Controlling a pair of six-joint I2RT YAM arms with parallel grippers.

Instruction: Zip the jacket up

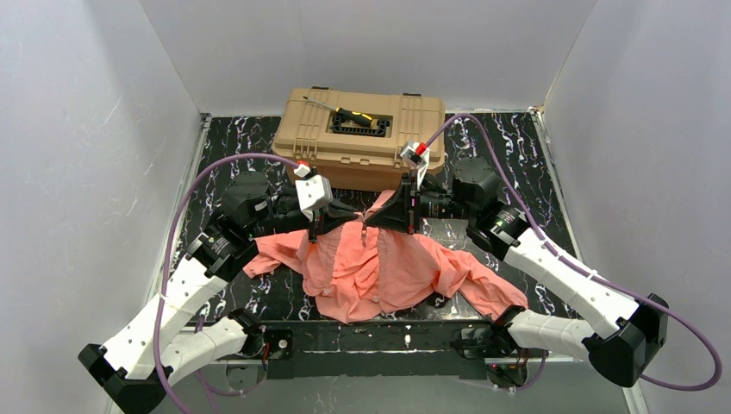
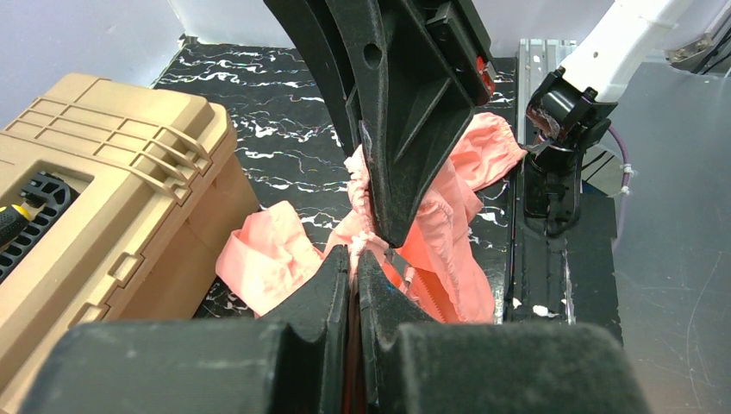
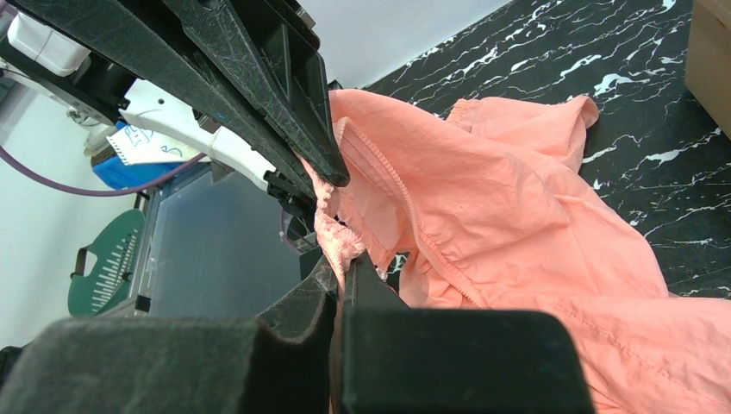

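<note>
The salmon-pink jacket [image 1: 379, 272] hangs from my grippers over the black marbled table, sleeves out to both sides, its front open. My left gripper [image 1: 352, 214] and right gripper [image 1: 369, 220] meet tip to tip at its far edge. In the left wrist view my left gripper [image 2: 354, 255] is shut on a fold of the jacket [image 2: 267, 259], with open zipper teeth [image 2: 431, 297] just to the right. In the right wrist view my right gripper [image 3: 345, 263] is shut on the gathered edge of the jacket [image 3: 517, 216]. Whether either holds the zipper pull is hidden.
A tan toolbox [image 1: 360, 134] stands just behind the jacket, with a screwdriver [image 1: 345, 112] on its lid; it fills the left of the left wrist view [image 2: 103, 216]. White walls close in the table on three sides. The arm bases sit along the near edge.
</note>
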